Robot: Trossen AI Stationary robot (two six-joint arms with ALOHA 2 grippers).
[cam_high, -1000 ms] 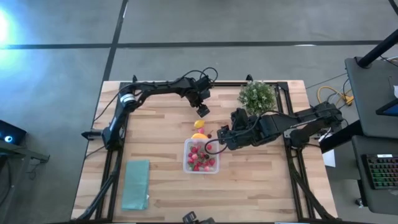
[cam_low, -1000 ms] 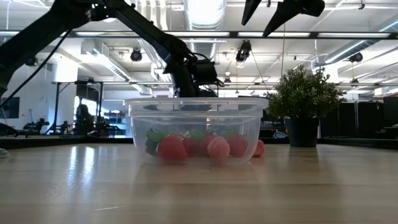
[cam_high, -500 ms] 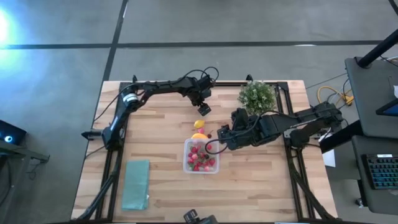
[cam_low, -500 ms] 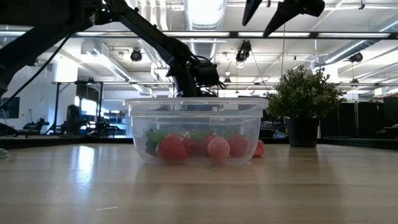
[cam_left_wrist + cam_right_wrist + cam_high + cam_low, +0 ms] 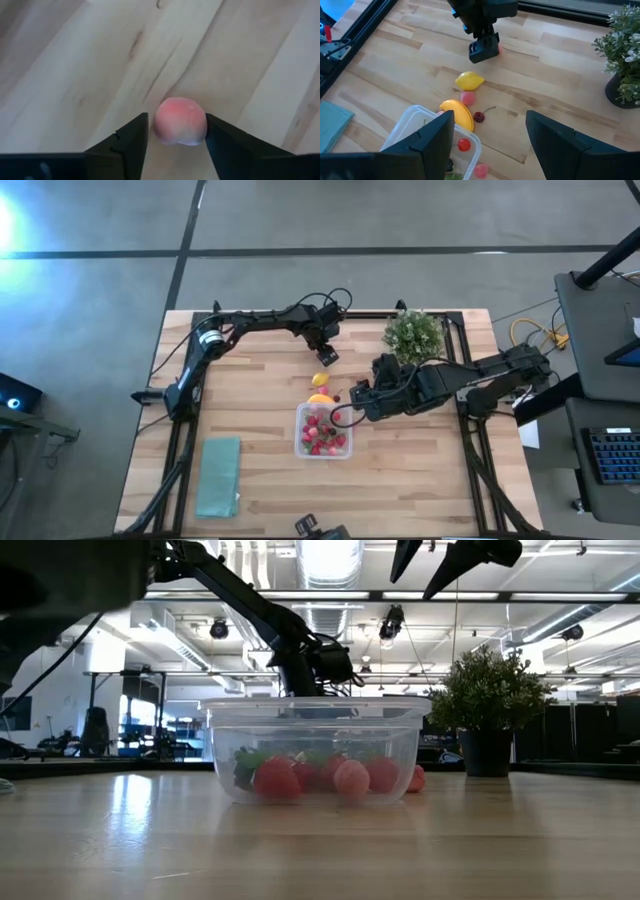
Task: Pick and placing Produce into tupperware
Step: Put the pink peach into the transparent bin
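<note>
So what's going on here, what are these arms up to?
They are packing toy produce into a clear box, which already holds several red pieces. The left tool is low over the wood with its fingers open on either side of a pink fruit, not yet closed on it. The right tool hangs open high above the table, to the right of the box. A lemon, an orange piece and a cherry lie outside the box.

Clear tupperware [image 5: 323,430], open, upright on table; red strawberry pieces [image 5: 277,778] inside. Just beside its far rim: orange-yellow piece [image 5: 457,113], pink piece [image 5: 467,97], cherry [image 5: 479,117], lemon [image 5: 469,80]. Pink-red fruit [image 5: 180,121] lies apart, farther back.
</note>
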